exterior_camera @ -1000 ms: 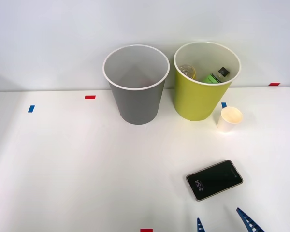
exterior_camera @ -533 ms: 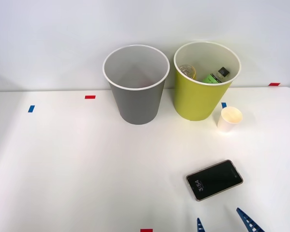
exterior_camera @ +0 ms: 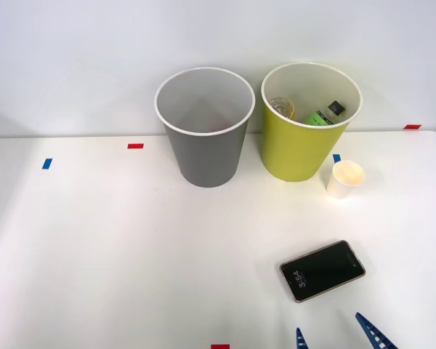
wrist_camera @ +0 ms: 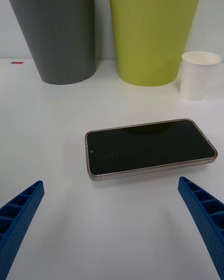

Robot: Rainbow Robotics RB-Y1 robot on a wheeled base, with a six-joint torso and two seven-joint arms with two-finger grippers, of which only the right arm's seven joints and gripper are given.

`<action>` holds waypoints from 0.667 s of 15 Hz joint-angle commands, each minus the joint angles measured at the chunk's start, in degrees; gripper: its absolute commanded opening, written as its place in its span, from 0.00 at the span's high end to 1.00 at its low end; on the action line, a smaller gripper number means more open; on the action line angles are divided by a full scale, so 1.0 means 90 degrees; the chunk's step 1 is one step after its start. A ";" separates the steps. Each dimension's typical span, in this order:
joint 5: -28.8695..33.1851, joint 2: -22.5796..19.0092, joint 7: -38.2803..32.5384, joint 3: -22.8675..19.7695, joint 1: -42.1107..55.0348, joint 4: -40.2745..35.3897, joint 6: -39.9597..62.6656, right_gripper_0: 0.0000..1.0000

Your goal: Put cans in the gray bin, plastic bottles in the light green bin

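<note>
On the white table (exterior_camera: pixel 94 247), the gray bin (exterior_camera: pixel 205 138) stands at 12 o'clock beside the light green bin (exterior_camera: pixel 305 134) at 1 o'clock holding the plastic bottles (exterior_camera: pixel 325 113), far beyond the phone (exterior_camera: pixel 323 270) before the right gripper (exterior_camera: pixel 336 336), whose fingers (wrist_camera: pixel 18 219) are spread wide, empty.

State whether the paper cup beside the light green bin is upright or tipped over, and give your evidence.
Upright. The paper cup stands on its base on the table, its open mouth facing up, next to the light green bin.
</note>
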 commanded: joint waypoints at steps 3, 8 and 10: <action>0.0000 0.0000 0.0000 0.0000 0.0000 0.0000 0.0000 0.00; 0.0000 0.0000 0.0000 0.0000 0.0000 0.0000 0.0000 0.00; 0.0000 0.0000 0.0000 0.0000 0.0000 0.0000 0.0000 0.00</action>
